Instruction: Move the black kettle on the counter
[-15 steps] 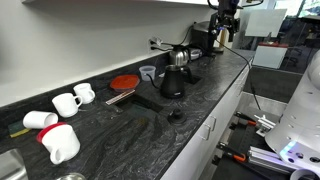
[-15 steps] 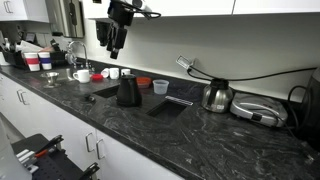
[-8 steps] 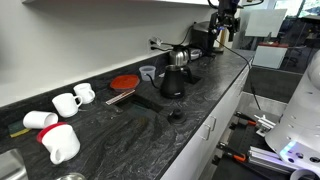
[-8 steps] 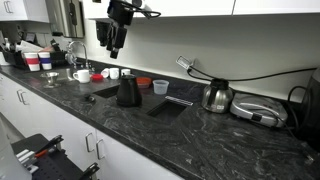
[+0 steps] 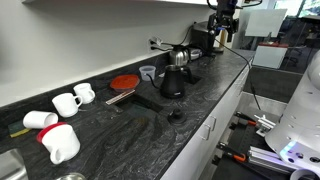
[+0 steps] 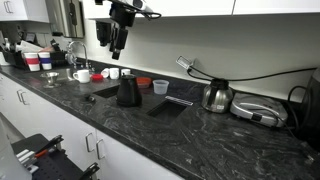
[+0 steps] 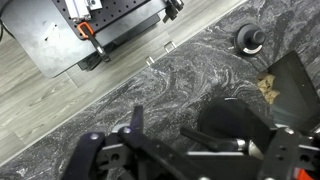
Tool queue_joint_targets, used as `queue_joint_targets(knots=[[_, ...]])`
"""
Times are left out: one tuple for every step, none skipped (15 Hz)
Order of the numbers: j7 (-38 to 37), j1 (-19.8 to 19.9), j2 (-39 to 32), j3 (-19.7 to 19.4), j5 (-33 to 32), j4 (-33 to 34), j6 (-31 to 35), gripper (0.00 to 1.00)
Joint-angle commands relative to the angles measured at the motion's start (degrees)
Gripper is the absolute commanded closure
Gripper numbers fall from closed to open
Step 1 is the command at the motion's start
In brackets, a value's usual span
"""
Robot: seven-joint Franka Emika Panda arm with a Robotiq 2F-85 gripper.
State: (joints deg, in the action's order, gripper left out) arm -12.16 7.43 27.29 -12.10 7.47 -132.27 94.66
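Observation:
The black kettle (image 5: 173, 82) stands upright on the dark speckled counter (image 5: 205, 100), near its middle; it also shows in an exterior view (image 6: 128, 92). My gripper (image 6: 116, 44) hangs high above the counter, up and to one side of the kettle, and touches nothing. It also shows at the top of an exterior view (image 5: 222, 30). In the wrist view the gripper (image 7: 205, 150) is open and empty. The kettle (image 7: 245, 120) lies far below it, handle pointing left, on the counter (image 7: 180, 80).
White mugs (image 5: 67, 103) and a tipped white mug (image 5: 60, 143) sit at one end. A red lid (image 5: 124, 81) and a translucent cup (image 5: 148, 72) are behind the kettle. A steel pot (image 6: 217, 96), a dark opening in the counter and a small black knob (image 7: 247, 38) are nearby.

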Motion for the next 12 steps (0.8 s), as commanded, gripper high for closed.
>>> queue_joint_targets(knots=[[-2.2,2.7,-0.9,1.4,1.2,0.2,1.4,0.0],[-2.3,2.8,-0.9,1.4,1.2,0.1,1.7,0.0],[-2.1,2.9,-0.8,1.4,1.1,0.0,2.0,0.0],[-1.1,2.8,-0.8,1.4,0.6,0.1,0.7,0.0],[-1.1,2.8,-0.8,1.4,0.5,0.1,0.7,0.0],[-1.1,2.8,-0.8,1.4,0.5,0.1,0.7,0.0],[-1.1,2.8,-0.8,1.4,0.5,0.1,0.7,0.0],[-1.1,2.8,-0.8,1.4,0.5,0.1,0.7,0.0],[-1.1,2.8,-0.8,1.5,0.5,0.1,0.7,0.0],[-1.1,2.8,-0.8,1.5,0.5,0.1,0.7,0.0],[-1.1,2.8,-0.8,1.5,0.5,0.1,0.7,0.0],[-1.1,2.8,-0.8,1.5,0.5,0.1,0.7,0.0]])
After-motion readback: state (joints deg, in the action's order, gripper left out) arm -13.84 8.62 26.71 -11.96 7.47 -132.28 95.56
